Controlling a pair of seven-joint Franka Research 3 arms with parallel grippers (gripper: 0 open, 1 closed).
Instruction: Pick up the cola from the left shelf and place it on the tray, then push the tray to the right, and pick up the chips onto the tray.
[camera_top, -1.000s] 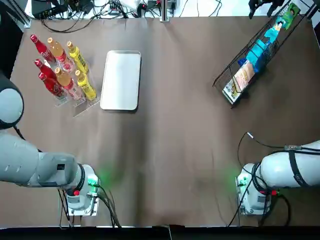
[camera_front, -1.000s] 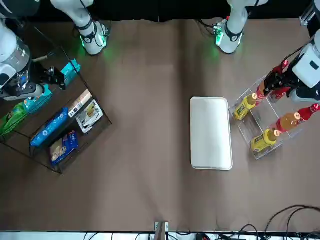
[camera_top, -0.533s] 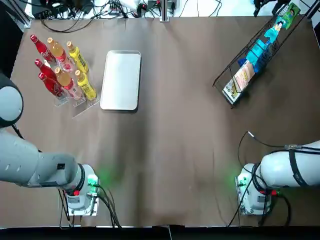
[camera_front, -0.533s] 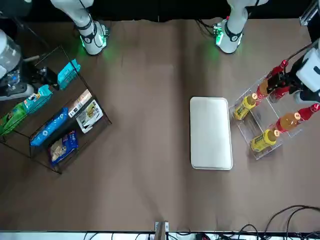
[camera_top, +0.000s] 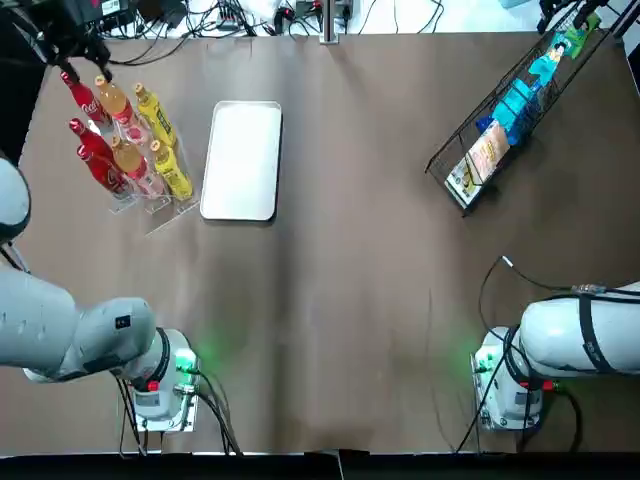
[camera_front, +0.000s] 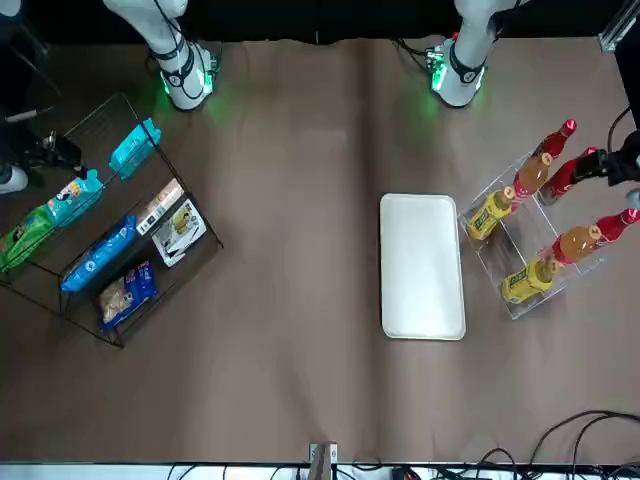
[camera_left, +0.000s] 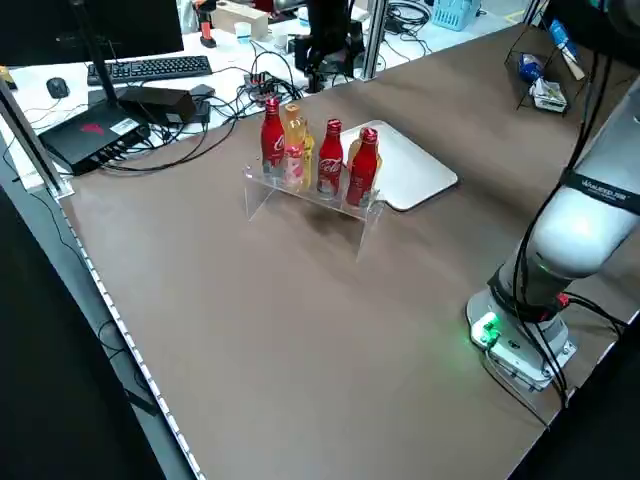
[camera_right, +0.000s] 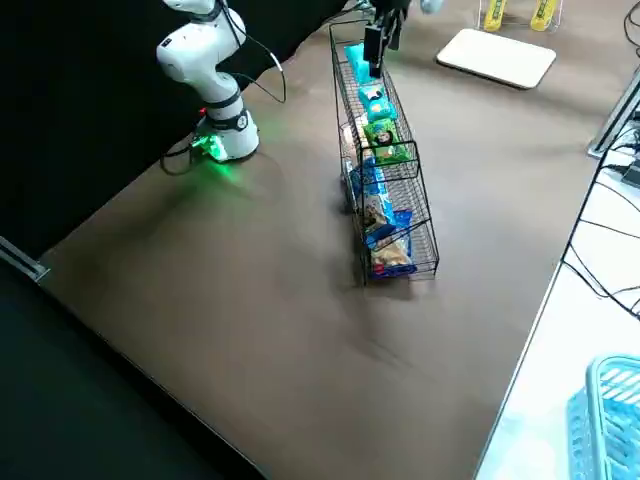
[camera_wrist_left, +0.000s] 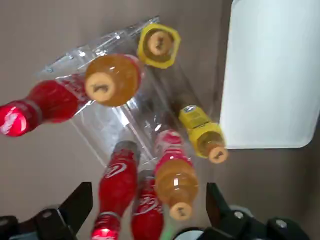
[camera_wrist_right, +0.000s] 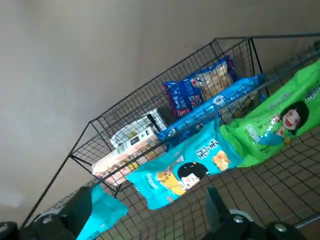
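Three red cola bottles stand in the outer row of the clear left shelf, at the far left of the worktop. Orange-drink bottles fill the middle row and yellow ones the row nearest the tray. The white tray lies flat just beside the shelf on its right, with nothing on it. The left pincer hangs above the shelf's far-left end with its fingers spread wide and gripping nothing; whether it touches a bottle I cannot tell. Well apart, at the far right corner, a wire basket holds the chips bags in green, teal and blue. The right pincer hovers over the basket's far end, also wide and empty.
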